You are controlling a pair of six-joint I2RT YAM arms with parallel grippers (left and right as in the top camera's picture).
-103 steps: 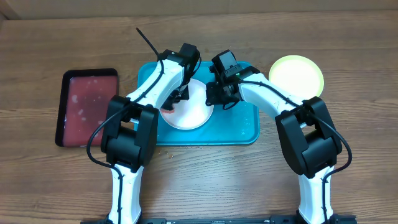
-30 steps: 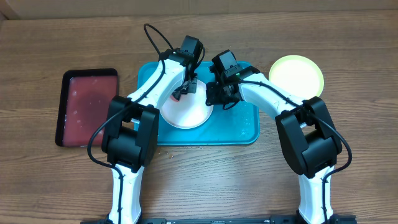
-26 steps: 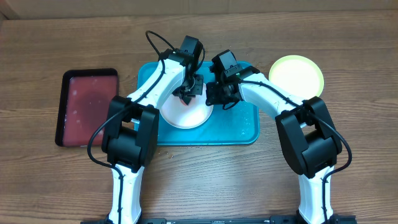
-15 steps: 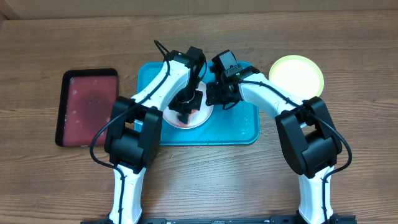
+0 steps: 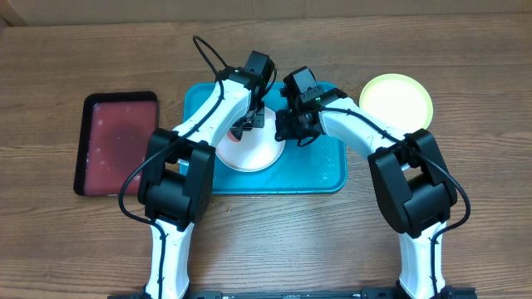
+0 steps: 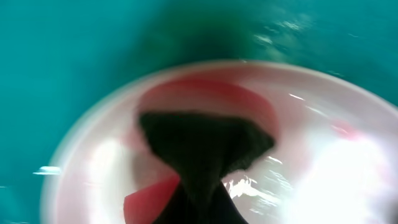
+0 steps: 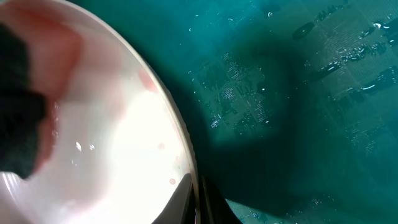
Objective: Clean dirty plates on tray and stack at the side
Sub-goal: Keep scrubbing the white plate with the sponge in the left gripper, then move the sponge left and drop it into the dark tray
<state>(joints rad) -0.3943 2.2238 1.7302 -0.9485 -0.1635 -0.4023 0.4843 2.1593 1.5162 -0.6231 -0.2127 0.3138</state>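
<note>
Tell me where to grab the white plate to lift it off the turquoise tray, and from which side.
Take the white plate by its right rim, coming from the right over bare turquoise tray floor. It lies flat, so only the thin raised rim offers a pinch, one finger inside, one outside. The right gripper sits there; the left gripper holds a dark scrub pad over the middle.
</note>
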